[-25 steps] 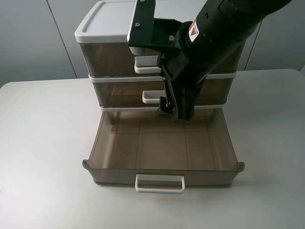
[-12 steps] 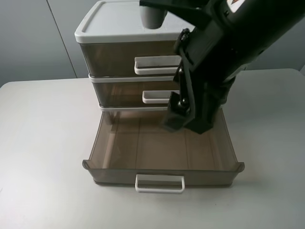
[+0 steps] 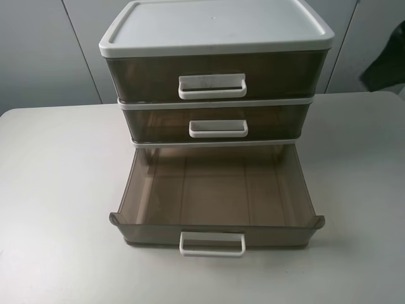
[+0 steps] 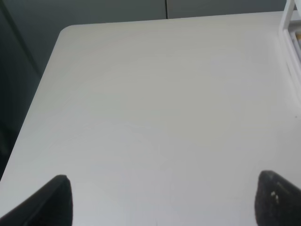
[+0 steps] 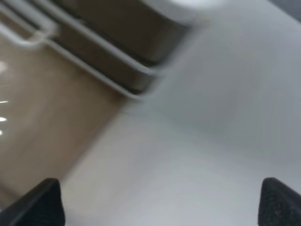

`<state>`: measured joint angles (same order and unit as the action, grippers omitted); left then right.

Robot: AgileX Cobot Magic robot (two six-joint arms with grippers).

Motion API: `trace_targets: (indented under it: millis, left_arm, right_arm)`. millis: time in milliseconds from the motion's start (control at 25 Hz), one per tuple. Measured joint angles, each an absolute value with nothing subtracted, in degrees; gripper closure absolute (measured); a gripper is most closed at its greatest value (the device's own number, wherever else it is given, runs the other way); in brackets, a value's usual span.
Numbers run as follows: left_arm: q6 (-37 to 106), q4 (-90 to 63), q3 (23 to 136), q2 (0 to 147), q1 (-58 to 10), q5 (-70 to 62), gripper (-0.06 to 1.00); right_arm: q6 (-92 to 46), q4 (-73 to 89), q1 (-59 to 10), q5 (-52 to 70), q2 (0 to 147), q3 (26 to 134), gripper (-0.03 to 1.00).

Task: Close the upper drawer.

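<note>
The upper drawer (image 3: 212, 76) is the tall smoky brown one under the white lid, with a white loop handle (image 3: 212, 87). Its front sits flush with the cabinet frame. No gripper touches it. In the exterior view only a dark piece of my right arm (image 3: 385, 63) shows at the right edge. In the blurred right wrist view my right gripper (image 5: 162, 207) is open and empty above the table beside the cabinet's corner (image 5: 141, 52). My left gripper (image 4: 164, 207) is open and empty over bare table, with the cabinet's edge (image 4: 294, 33) far off.
The middle drawer (image 3: 218, 120) with the smaller handle is pushed in. The wide low drawer (image 3: 215, 190) is pulled far out toward the front and holds nothing; its handle (image 3: 212, 244) is near the table's front. The white table (image 3: 57, 190) surrounds the cabinet.
My right arm, which hung in front of the cabinet's drawers, has pulled away to the right and almost out of the exterior view. The drawers have not moved.
</note>
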<state>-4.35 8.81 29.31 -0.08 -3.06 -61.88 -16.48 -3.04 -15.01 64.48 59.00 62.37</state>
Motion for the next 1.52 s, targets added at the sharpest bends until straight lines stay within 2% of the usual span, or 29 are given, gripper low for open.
trace_targets:
  millis: [240, 760, 1000, 1280, 1520]
  left_arm:
    - [-4.3, 8.8, 29.3, -0.1, -3.1, -61.9, 0.20]
    - [-4.3, 8.8, 29.3, -0.1, -3.1, -61.9, 0.20]
    - [-4.3, 8.8, 29.3, -0.1, -3.1, -61.9, 0.20]
    - [-4.3, 8.8, 29.3, -0.1, -3.1, -61.9, 0.20]
    - [-4.3, 8.8, 29.3, -0.1, -3.1, -61.9, 0.20]
  right_arm:
    - [-11.3, -12.0, -7.6, 64.2, 45.0, 56.4, 0.34]
    - [0.0, -8.1, -7.2, 64.8, 18.2, 34.0, 0.34]
    - [0.0, -2.9, -5.6, 64.0, 11.1, 31.2, 0.34]
    - [-0.5, 0.6, 1.7, 62.8, 1.4, 29.2, 0.34]
    - [-0.7, 0.6, 3.3, 62.8, 0.0, 29.2, 0.34]
